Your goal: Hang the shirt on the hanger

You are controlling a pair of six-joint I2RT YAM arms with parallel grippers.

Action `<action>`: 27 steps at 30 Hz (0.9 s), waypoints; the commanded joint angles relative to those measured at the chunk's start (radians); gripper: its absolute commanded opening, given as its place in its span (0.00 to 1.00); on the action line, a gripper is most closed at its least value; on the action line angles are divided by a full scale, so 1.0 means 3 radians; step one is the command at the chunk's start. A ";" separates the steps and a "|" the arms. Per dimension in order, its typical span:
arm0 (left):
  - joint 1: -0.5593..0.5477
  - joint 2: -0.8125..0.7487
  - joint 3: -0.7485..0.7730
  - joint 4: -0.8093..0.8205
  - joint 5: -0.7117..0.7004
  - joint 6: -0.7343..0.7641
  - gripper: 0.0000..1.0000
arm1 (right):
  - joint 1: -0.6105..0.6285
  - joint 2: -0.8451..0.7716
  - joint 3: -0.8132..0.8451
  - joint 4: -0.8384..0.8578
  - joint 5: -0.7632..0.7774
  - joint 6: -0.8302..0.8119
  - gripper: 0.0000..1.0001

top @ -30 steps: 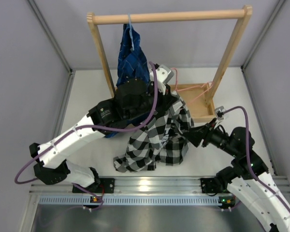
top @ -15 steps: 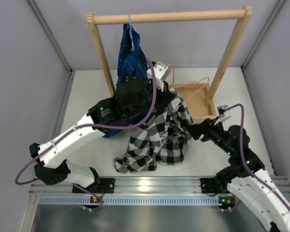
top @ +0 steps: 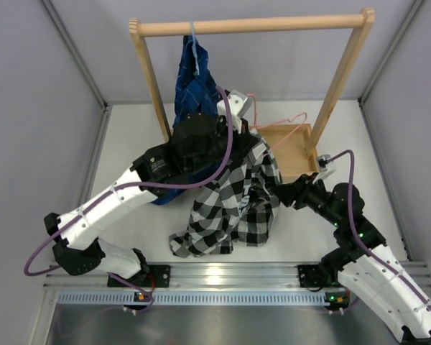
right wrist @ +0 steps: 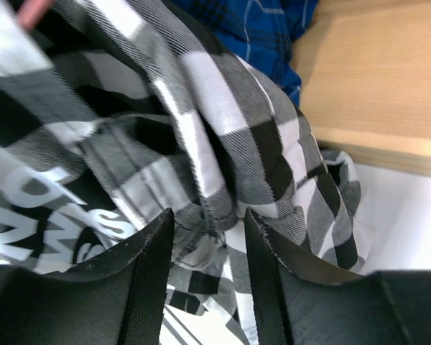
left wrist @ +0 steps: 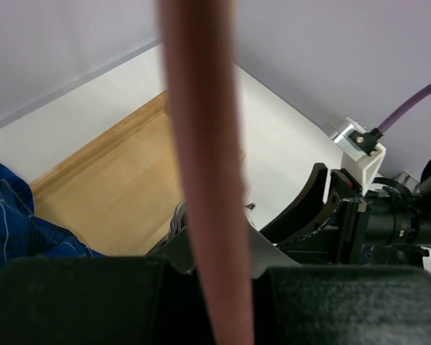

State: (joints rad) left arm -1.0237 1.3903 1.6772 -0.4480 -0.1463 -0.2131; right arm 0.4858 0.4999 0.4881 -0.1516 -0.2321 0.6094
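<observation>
The black-and-white checked shirt (top: 233,201) hangs in a bunch from under my left gripper (top: 237,118) down to the table. The left gripper is shut on the pink wire hanger (top: 281,121), whose wire runs blurred between its jaws in the left wrist view (left wrist: 205,180). The hanger's right end sticks out above the wooden tray. My right gripper (top: 276,195) is open at the shirt's right edge. In the right wrist view a fold of the shirt (right wrist: 223,151) lies at the gap between its fingertips (right wrist: 152,259). The white lettering (right wrist: 50,215) shows at lower left.
A dark blue plaid shirt (top: 194,90) hangs from the wooden rack (top: 251,26) just behind my left arm. A shallow wooden tray (top: 307,152) sits at the rack's right foot, close to my right gripper. Grey walls close in both sides.
My right gripper has moved a little further back, up to the shirt's right edge. My left gripper has moved the hanger slightly back, so its right end stands further back over the tray.
</observation>
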 commanded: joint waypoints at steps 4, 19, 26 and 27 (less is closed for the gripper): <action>0.0068 -0.0104 -0.0027 0.0363 0.0078 -0.0077 0.00 | -0.0055 -0.0128 0.0244 0.0035 -0.0084 -0.0078 0.37; 0.0145 -0.0099 -0.0109 0.0476 0.0181 -0.0139 0.00 | -0.0055 -0.0056 -0.0072 0.0193 -0.0340 0.0254 0.38; 0.0165 -0.0083 -0.0160 0.0527 0.0456 -0.0205 0.00 | -0.0055 -0.0148 -0.0134 0.0321 -0.0306 0.0433 0.28; 0.0160 -0.0089 -0.0165 0.0532 0.0467 -0.0220 0.00 | -0.0050 -0.0153 -0.0124 0.0326 -0.0265 0.0438 0.25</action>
State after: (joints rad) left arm -0.9771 1.3903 1.6249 -0.4019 -0.0586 -0.2539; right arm 0.4854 0.4709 0.4442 -0.1406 -0.3302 0.7124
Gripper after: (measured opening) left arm 0.125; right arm 0.267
